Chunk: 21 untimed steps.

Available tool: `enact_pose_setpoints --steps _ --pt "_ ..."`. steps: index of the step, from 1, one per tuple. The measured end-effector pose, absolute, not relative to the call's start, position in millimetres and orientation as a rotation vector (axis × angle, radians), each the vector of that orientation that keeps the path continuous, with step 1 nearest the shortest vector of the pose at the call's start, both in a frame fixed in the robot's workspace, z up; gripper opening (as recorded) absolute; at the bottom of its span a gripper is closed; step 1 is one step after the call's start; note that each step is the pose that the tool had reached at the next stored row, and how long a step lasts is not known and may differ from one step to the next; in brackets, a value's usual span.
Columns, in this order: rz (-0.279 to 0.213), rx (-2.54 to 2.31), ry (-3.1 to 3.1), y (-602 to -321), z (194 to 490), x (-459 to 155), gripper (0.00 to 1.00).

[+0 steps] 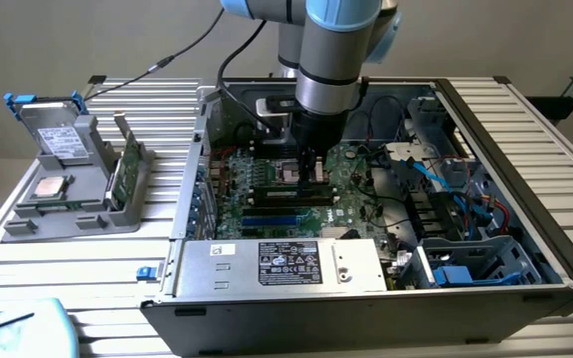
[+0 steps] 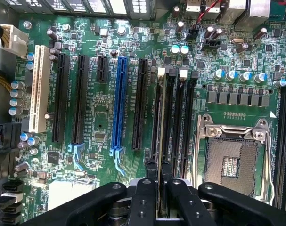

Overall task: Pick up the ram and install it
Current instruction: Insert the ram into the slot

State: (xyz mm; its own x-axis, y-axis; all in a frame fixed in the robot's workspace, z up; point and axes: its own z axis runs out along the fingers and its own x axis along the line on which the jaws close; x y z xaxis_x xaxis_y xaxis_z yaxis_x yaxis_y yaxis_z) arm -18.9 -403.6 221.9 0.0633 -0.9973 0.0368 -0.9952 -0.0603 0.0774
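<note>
My gripper [image 1: 315, 177] reaches down into the open computer case, over the black memory slots [image 2: 180, 122] of the large green motherboard [image 2: 100, 127]. In the wrist view the two black fingers [image 2: 151, 186] stand close together on a thin stick seen edge-on, the ram [image 2: 159, 122]. It runs along the slot nearest the black expansion slots, between the white-tipped latches. How deep it sits in the slot cannot be told. The gripper [image 2: 158, 170] is shut on it.
The open CPU socket [image 2: 230, 162] lies just beside the memory slots. A silver power supply [image 1: 286, 265] fills the case front, and blue, red and black cables [image 1: 446, 186] crowd the exterior view's right. Outside the case, a grey holder [image 1: 77, 186] carries another green board [image 1: 127, 168] and a drive [image 1: 57, 138].
</note>
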Motion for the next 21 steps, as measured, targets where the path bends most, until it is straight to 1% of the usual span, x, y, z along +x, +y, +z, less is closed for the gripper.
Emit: enact_pose_setpoints --steps 21 --pt "-0.041 2.209 -2.118 -407.3 223.1 -18.9 0.15"
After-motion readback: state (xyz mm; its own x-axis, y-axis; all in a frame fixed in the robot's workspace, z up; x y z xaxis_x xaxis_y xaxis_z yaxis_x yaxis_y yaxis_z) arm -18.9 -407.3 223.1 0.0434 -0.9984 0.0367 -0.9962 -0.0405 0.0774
